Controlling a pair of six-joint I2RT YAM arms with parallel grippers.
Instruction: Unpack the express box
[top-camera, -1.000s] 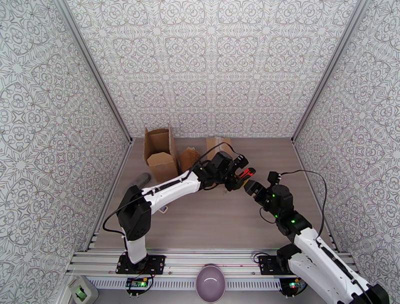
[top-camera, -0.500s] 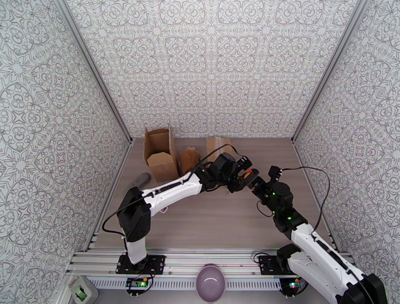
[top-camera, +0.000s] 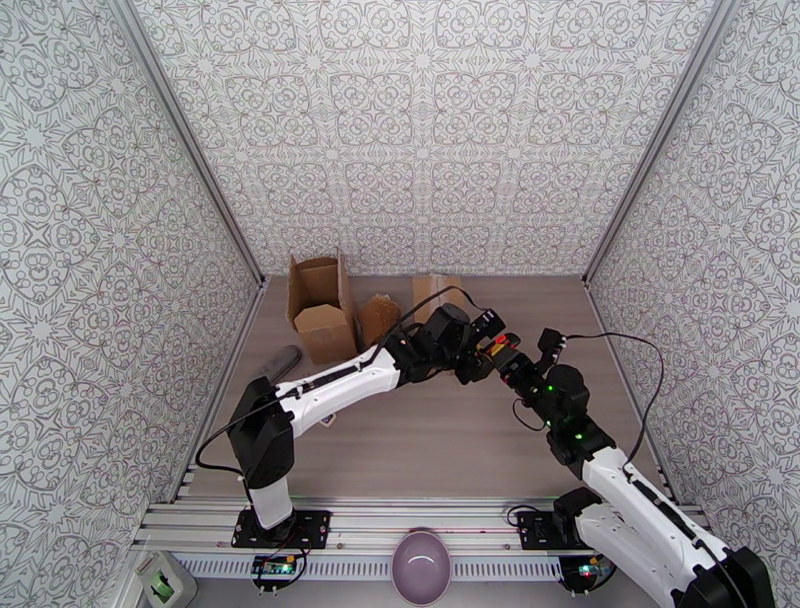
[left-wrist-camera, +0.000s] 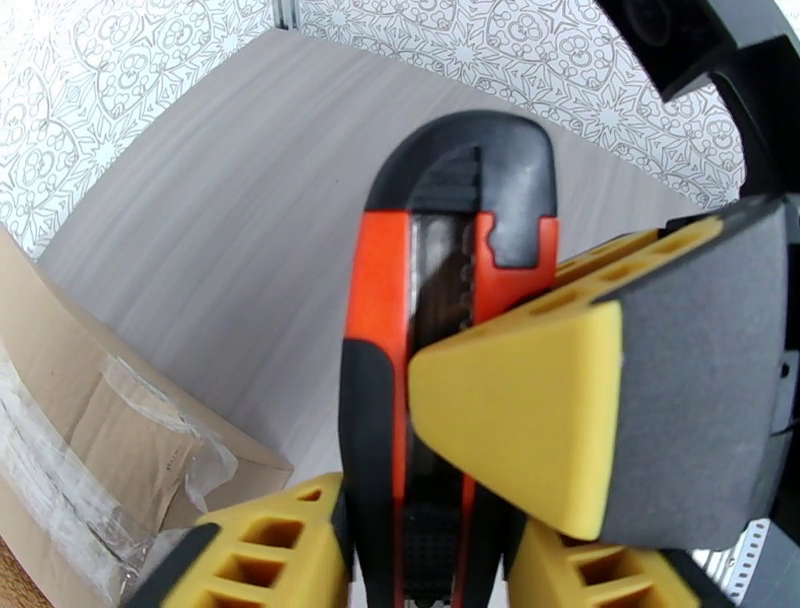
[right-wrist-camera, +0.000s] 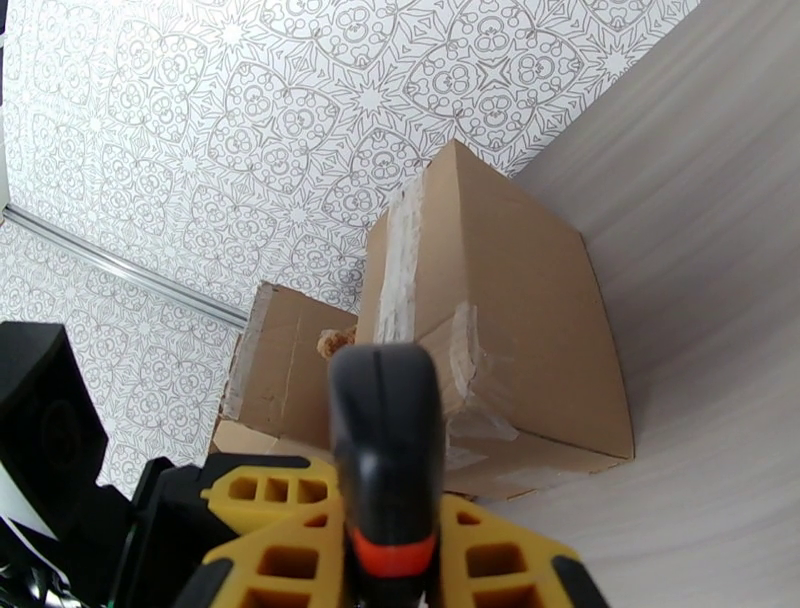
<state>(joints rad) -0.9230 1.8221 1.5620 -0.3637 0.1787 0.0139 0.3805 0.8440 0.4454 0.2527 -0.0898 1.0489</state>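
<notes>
The express box (top-camera: 436, 292) stands near the far wall, in the middle of the table (top-camera: 420, 450), and from above most of it is hidden behind the left arm. The right wrist camera shows it better (right-wrist-camera: 500, 330): plain brown cardboard with sharp corners, and clear tape (right-wrist-camera: 402, 262) wrinkled along its seam and over one corner. The left wrist camera catches just one taped corner (left-wrist-camera: 90, 440), cut off by the frame.

A utility knife (top-camera: 493, 347) with an orange and black body is held above the table between the two arms. The left gripper (top-camera: 478, 343) is closed on it; its yellow honeycomb fingers (left-wrist-camera: 270, 550) press both sides of the ribbed handle (left-wrist-camera: 440, 300). The right gripper (top-camera: 510, 364) is clamped on it too, fingers (right-wrist-camera: 290, 565) tight against the rounded black end (right-wrist-camera: 385, 450). Whether the blade is out cannot be seen.

To the left of the box sit crumpled brown paper (top-camera: 378, 316) and an opened carton (top-camera: 320, 300) with raised flaps, close to the left wall. The table's pale wood-grain surface lies bare in front of the arms and to the right. A mauve bowl (top-camera: 420, 566) sits at the near edge.
</notes>
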